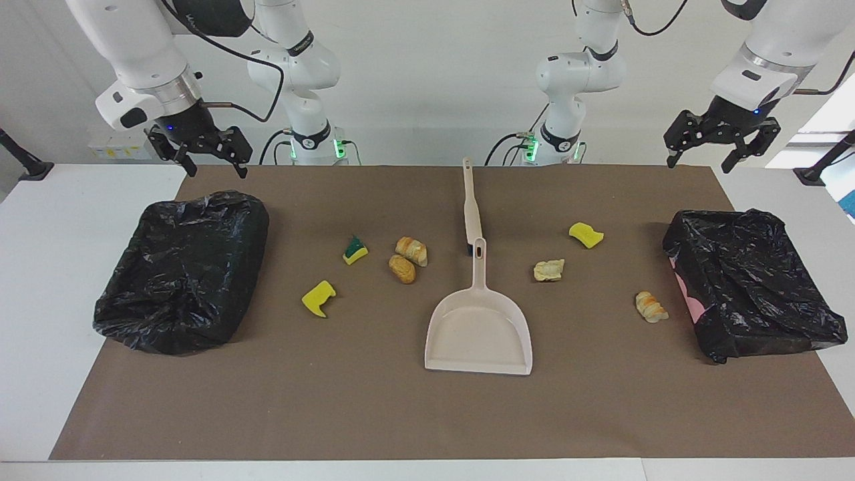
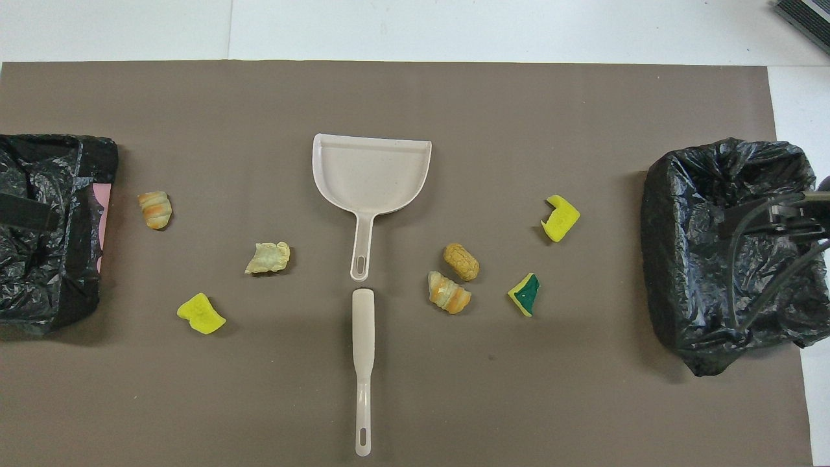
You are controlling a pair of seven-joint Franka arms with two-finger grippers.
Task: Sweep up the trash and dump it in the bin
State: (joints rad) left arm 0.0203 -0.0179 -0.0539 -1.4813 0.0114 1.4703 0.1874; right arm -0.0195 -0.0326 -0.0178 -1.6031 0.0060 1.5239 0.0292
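Nothing swept yet, to judge from the layout: all seven pieces of trash loose on the brown mat (image 1: 427,414) of the bench (image 1: 53,267), dustpan (image 1: 479,334) empty.

Right pincer (image 1: 215,167): up in the air, fingers spread apart, gripping nothing, over the right side of the bench. Directly below it, a bin lined with black bag (image 1: 184,270).

Left pincer (image 1: 700,160): also raised, spread apart and empty, above the left side of the bench. Below it, a second black-bagged bin (image 1: 748,287).

Between the two pincers, about equally distant from each: the brush (image 1: 471,200), flat on the mat, long axis pointing straight away from the robots, in one line with the dustpan handle and almost touching its end. No clear advantage for either arm here, only a judgement.

On the right pincer's side of the dustpan: green-backed sponge bit (image 1: 355,250), yellow sponge bit (image 1: 318,298), and two bread lumps (image 1: 411,250) (image 1: 402,268) touching or nearly so.

On the left pincer's side: pale pastry scrap (image 1: 549,270), another yellow sponge piece (image 1: 586,234), and a croissant lump (image 1: 650,306) close to that bin.

Probably needed next: descending inward to the brush handle, closing across its narrow width.
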